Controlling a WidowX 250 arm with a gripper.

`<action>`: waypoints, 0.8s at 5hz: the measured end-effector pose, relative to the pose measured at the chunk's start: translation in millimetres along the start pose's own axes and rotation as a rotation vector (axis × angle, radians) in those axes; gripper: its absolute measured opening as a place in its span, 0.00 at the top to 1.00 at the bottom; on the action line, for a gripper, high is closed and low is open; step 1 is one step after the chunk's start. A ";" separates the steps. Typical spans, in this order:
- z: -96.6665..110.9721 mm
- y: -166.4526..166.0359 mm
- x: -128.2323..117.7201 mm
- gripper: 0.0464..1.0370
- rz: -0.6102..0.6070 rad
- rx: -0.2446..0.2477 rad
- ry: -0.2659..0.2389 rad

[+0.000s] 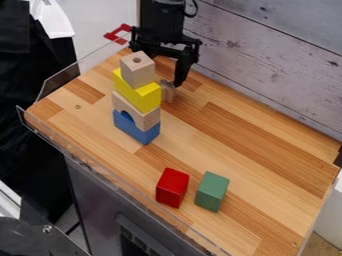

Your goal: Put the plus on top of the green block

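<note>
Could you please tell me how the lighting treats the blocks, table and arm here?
Camera view: soft light, the green block paler on top than on its darker sides; no harsh glare on the table; the black arm is so dark that its details merge.

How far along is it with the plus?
Nothing looks done yet: the green block has a bare top. A wooden piece, probably the plus, is near the gripper, partly behind the tower; I can't tell whether it's held. Placing it on the block is left.
</note>
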State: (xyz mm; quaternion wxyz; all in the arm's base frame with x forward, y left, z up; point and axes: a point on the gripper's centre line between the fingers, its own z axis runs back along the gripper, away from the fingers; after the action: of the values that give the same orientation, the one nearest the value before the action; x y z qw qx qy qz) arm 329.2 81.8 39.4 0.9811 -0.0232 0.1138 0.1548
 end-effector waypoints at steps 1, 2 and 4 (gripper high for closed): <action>-6.4 0.1 0.1 0.04 0.004 0.001 0.018; -6.8 0.1 0.5 0.04 0.013 0.001 0.015; -18.5 1.5 1.5 0.35 0.036 0.010 0.036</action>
State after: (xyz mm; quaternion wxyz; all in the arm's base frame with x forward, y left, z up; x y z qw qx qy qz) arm 326.1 82.2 21.0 0.9761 -0.0190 0.1327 0.1713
